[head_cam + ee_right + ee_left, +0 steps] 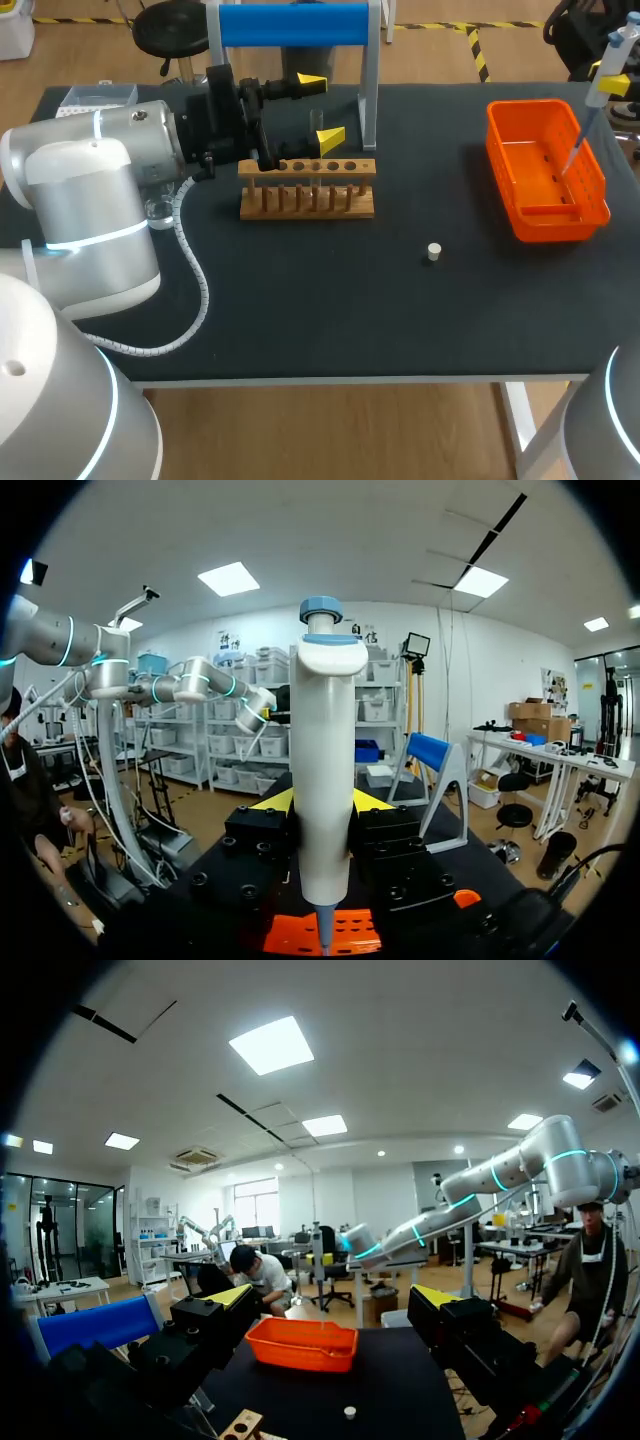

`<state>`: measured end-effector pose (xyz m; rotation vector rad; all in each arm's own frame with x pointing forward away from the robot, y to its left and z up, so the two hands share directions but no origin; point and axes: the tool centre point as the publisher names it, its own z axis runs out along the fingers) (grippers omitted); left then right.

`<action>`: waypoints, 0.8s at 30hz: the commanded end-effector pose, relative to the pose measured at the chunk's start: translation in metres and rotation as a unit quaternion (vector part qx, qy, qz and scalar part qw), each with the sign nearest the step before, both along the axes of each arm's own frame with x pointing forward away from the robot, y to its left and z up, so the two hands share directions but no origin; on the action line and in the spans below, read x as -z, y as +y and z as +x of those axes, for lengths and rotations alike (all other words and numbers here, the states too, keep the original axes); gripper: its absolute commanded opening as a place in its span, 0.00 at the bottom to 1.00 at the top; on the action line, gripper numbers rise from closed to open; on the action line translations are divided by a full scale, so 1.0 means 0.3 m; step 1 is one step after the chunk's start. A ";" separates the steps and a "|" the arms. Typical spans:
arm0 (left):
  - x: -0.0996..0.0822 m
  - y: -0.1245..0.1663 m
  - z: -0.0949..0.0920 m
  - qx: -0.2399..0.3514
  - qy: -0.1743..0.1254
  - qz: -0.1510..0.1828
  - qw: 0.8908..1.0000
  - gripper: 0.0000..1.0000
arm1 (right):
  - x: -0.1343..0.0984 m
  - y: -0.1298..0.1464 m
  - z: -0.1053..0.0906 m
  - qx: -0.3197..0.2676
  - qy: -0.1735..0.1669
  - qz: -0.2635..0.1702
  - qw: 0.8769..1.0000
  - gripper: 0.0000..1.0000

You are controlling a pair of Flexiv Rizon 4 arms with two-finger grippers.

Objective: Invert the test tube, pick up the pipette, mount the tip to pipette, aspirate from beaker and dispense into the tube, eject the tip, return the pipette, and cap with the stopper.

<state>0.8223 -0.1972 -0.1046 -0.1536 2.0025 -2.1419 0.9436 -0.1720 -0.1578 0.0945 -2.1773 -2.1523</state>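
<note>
A dark tabletop stands on a wooden floor marked with yellow-black tape. A black stool sits behind it. Ceiling panels glow overhead, and possibly a window beyond.

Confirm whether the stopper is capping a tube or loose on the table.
Loose. The stopper sits alone on the black table, in front and to the right of the wooden test tube rack, touching nothing else.
</note>
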 end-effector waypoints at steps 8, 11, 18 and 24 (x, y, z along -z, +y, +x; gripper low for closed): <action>0.002 -0.002 0.000 -0.001 -0.001 -0.001 1.000 1.00 | -0.004 -0.001 0.007 0.002 -0.006 0.000 1.000 0.00; 0.002 -0.002 0.000 -0.001 -0.001 -0.001 1.000 1.00 | -0.006 -0.001 0.008 0.005 -0.009 -0.001 1.000 0.00; 0.002 -0.002 0.000 -0.001 -0.001 -0.001 1.000 1.00 | -0.006 -0.001 0.008 0.005 -0.009 -0.001 1.000 0.00; 0.002 -0.002 0.000 -0.001 -0.001 -0.001 1.000 1.00 | -0.006 -0.001 0.008 0.005 -0.009 -0.001 1.000 0.00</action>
